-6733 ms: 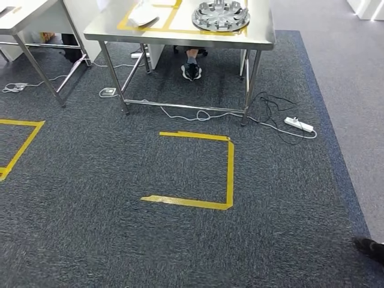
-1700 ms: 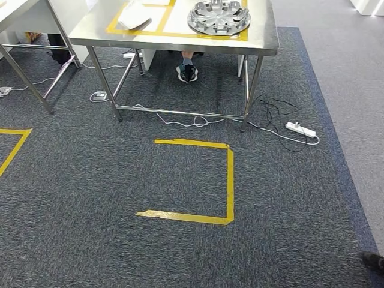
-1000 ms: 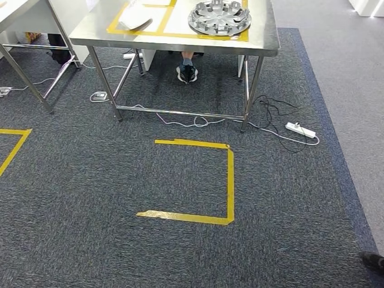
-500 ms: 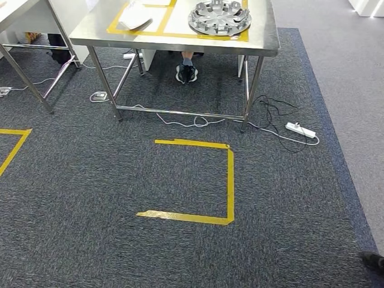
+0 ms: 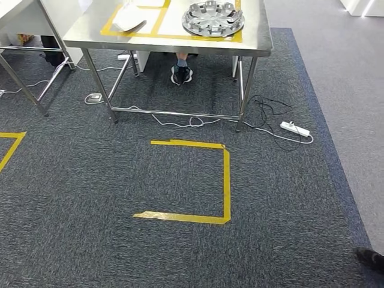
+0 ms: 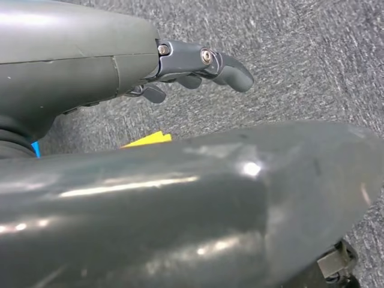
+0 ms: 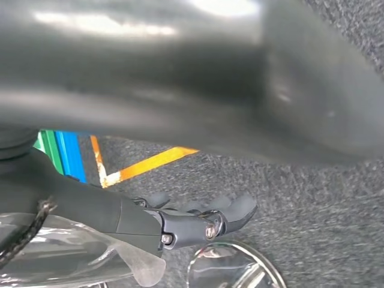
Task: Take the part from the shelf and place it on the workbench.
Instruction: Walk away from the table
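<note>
A steel workbench point(image 5: 255, 41) stands ahead across the carpet. On it a silver round hubcap-like part point(image 5: 213, 17) lies inside a yellow tape frame, and a white flat thing point(image 5: 129, 19) lies in the frame to its left. My left hand point(image 6: 199, 63) hangs over the carpet, fingers stretched out and holding nothing. My right hand point(image 7: 204, 222) also hangs low with its fingers extended. A shiny silvery thing with a round rim point(image 7: 235, 270) lies right under them. Whether the hand holds it I cannot tell.
A yellow tape square point(image 5: 225, 180) marks the carpet in front of the bench. Cables and a white power strip point(image 5: 294, 128) lie by its right legs. A person's shoes point(image 5: 181, 73) show under it. A second table's leg point(image 5: 23, 84) stands left; a dark shoe point(image 5: 369, 258) is at lower right.
The whole picture has shifted: the bench and tape square have slid left and a little lower and look slightly larger, so the camera has moved. The things on the bench have stayed put.
</note>
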You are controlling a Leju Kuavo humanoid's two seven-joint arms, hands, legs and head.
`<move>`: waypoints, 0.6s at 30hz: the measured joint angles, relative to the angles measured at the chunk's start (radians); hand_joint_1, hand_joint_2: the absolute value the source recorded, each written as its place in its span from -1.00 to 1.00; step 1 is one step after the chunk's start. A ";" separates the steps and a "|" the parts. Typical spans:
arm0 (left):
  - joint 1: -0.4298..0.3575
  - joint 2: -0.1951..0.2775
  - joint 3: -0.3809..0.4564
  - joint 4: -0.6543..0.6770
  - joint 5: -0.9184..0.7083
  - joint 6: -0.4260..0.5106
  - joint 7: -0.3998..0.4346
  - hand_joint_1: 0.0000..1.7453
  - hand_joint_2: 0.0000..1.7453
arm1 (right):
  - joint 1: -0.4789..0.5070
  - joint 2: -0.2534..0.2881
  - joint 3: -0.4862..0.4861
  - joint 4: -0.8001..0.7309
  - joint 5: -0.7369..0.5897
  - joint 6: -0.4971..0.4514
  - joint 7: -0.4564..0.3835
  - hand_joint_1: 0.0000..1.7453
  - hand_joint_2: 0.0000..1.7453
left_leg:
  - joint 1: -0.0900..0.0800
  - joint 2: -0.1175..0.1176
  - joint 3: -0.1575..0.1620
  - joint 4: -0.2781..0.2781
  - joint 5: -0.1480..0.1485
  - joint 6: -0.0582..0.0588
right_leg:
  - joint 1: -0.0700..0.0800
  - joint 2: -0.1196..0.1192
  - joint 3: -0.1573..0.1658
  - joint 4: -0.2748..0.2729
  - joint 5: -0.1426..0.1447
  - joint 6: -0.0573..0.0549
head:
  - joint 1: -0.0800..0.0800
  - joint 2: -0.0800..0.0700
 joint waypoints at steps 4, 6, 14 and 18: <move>0.000 -0.001 0.001 -0.001 0.000 0.002 0.001 -1.00 -1.00 | -0.002 0.001 0.000 0.001 -0.001 0.004 0.001 -1.00 -1.00 | 0.016 0.029 0.013 0.023 -0.030 -0.037 | -0.017 -0.046 0.091 -0.190 0.109 0.029 | 0.005 0.000; 0.000 0.000 0.002 -0.002 0.000 0.004 0.003 -1.00 -1.00 | -0.007 0.003 0.000 0.001 -0.001 0.007 0.003 -1.00 -1.00 | 0.012 0.041 0.016 0.038 -0.047 -0.052 | -0.016 -0.061 0.118 -0.237 0.109 0.013 | 0.006 0.000; 0.000 -0.003 0.002 -0.008 -0.002 0.002 0.005 -1.00 -1.00 | -0.012 0.001 0.000 0.002 0.005 0.008 0.009 -1.00 -1.00 | 0.016 -0.022 -0.098 0.300 -0.189 -0.063 | -0.010 0.013 0.113 -0.231 0.102 -0.042 | -0.009 0.000; 0.001 -0.003 0.002 -0.008 -0.003 0.001 0.006 -1.00 -1.00 | -0.013 -0.001 0.000 0.002 0.006 0.007 0.009 -1.00 -1.00 | 0.007 -0.046 -0.103 0.245 -0.090 -0.033 | 0.000 0.069 0.120 -0.232 0.102 -0.044 | -0.009 0.000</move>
